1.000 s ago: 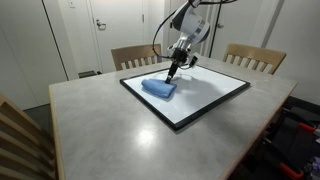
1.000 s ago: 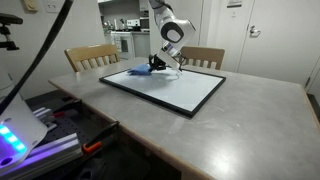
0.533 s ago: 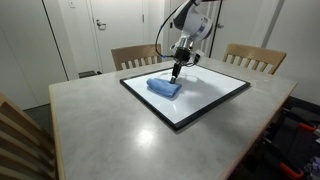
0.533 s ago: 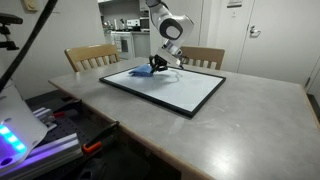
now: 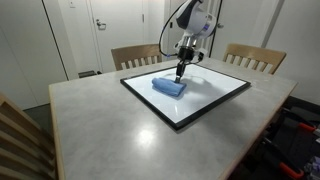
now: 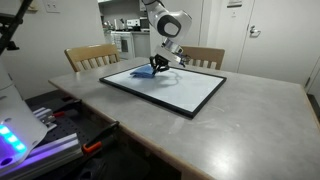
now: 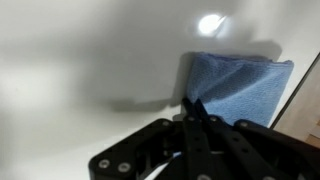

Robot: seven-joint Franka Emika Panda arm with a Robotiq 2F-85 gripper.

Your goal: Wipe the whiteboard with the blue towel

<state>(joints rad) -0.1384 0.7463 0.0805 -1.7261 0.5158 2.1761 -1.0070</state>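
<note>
The whiteboard (image 5: 205, 100) lies flat on the grey table, glossy white with a thin black frame; it also shows in an exterior view (image 6: 185, 92) and fills the wrist view (image 7: 80, 60). The blue towel (image 5: 168, 86) lies rumpled on the board's far part, and it shows in an exterior view (image 6: 143, 71) and in the wrist view (image 7: 240, 88). My gripper (image 5: 180, 74) points down with its fingers together, pinching the towel's edge against the board. It also shows in an exterior view (image 6: 157, 66) and in the wrist view (image 7: 193, 108).
Two wooden chairs (image 5: 135, 56) (image 5: 255, 58) stand at the table's far side and one chair back (image 5: 20, 140) at the near corner. The grey tabletop (image 5: 100, 125) surrounds the board. A door and wall stand behind.
My gripper and the blue towel have slid together across the whiteboard, toward the board's far edge, rightward in the first exterior view. The gripper has stayed shut on the towel.
</note>
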